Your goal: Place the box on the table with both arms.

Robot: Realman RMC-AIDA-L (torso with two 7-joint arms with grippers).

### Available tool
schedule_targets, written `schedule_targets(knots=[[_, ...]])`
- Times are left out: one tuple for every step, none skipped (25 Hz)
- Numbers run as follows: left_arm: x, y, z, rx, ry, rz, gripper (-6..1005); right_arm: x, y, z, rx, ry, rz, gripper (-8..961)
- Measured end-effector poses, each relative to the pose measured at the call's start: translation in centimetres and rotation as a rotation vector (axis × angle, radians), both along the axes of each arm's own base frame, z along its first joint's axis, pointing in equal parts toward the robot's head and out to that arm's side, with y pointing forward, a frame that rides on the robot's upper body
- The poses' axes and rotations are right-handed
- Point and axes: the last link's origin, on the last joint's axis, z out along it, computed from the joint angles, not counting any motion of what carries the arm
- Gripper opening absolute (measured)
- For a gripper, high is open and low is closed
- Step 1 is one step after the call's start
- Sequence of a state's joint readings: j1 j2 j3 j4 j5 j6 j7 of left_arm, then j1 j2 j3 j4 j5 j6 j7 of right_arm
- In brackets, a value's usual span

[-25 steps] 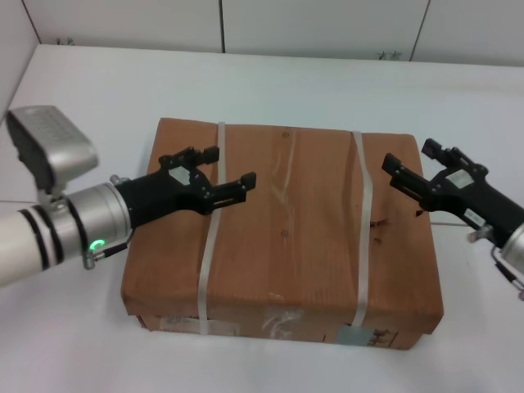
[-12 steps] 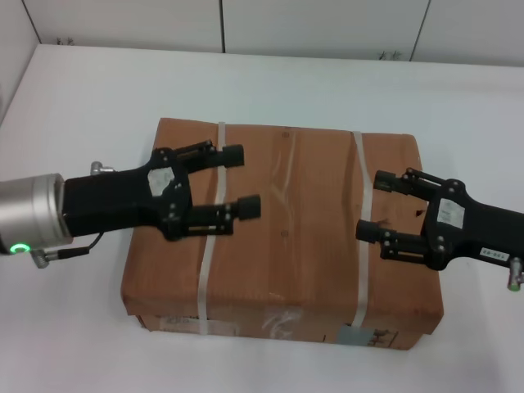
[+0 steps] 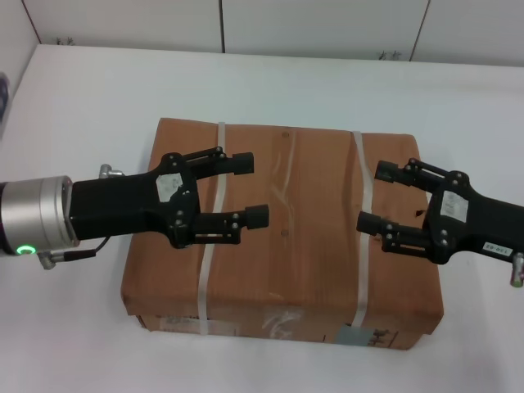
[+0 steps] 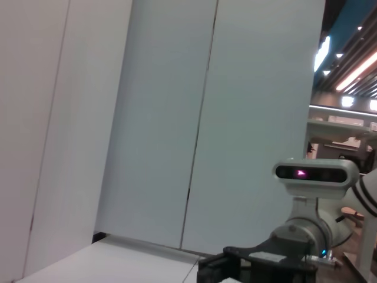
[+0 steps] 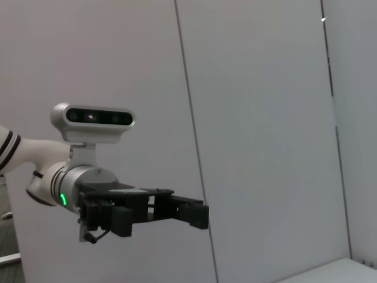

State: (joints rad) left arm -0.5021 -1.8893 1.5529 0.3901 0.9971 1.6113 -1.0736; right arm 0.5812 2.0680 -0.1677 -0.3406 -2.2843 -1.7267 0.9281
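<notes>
The brown cardboard box (image 3: 286, 237) lies flat on the white table (image 3: 90, 98), with two white straps (image 3: 210, 246) across it and labels on its near side (image 3: 360, 336). My left gripper (image 3: 250, 190) is open and empty over the box's left half, by the left strap. My right gripper (image 3: 375, 196) is open and empty over the right half, by the right strap. The two grippers point at each other. The right wrist view shows the left gripper (image 5: 191, 213) side-on, and the left wrist view shows the right gripper (image 4: 215, 272) low down. Neither wrist view shows the box.
A white panelled wall (image 3: 319, 24) runs along the table's far edge. Bare tabletop lies on all sides of the box, widest at the far side and the left.
Both arms have reached in over the box and their wrists have rolled. In the last half second the left gripper has moved slightly right; the right one has barely moved.
</notes>
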Motion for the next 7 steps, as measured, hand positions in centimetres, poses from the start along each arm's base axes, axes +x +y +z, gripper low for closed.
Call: schedule_targets(knots=[[-0.03,0.05,-0.09,0.002,0.002,0.005,852,0.04,-0.01,0.02,0.005,0.001,-0.002,877],[-0.05,0.08,-0.16,0.004,0.004,0.009,852,0.09,0.0,0.04,0.009,0.002,-0.005,877],[-0.07,0.14,-0.28,0.008,0.005,0.015,852,0.13,0.02,0.05,0.013,0.003,-0.009,877],[-0.09,0.21,-0.41,0.013,0.007,0.021,852,0.22,0.07,0.11,0.023,0.005,-0.018,877],[-0.13,0.28,-0.54,0.02,0.01,0.026,852,0.35,0.13,0.17,0.034,0.007,-0.027,877],[-0.14,0.32,-0.63,0.025,0.011,0.029,852,0.49,0.19,0.25,0.05,0.012,-0.039,877],[-0.16,0.35,-0.71,0.03,0.012,0.031,852,0.59,0.2,0.29,0.061,0.014,-0.045,877]])
